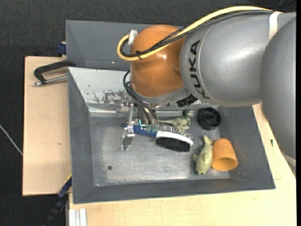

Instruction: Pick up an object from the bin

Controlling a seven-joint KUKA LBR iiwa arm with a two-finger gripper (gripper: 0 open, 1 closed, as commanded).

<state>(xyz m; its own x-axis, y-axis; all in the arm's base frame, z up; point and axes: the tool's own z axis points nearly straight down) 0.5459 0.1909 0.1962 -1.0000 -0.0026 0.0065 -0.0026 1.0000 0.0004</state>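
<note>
Hanging low over the floor of the bin [141,171], the gripper [128,138] sits a little toward 9 o'clock of the bin's middle, under the arm's orange wrist cover. Whether the claw is spread or pressed together I cannot tell, since the wrist and its cables hide the top of it, and nothing can be seen pinched in it.

The nearest thing is a brush [175,141] with a black head edged in white, lying on the floor near the bin's centre. From the gripper it lies at about 3 o'clock. Its long axis runs roughly from 9 to 4 o'clock, and its blue handle [142,131] points back at the gripper. The handle end is just beside the claw, perhaps touching it, though I cannot be sure.

My judgement is that any grasp here turns on that relation. The handle is the near, narrow part, so the claw would want to close across the axis, along 12 to 6 o'clock, after a small shift toward 3 o'clock.

The rest lies farther off. A pale fish [203,158] and an orange cup [225,157] touch each other at 4 o'clock of the bin. A black disc [208,117] sits at 2 o'clock, near the back wall.
</note>
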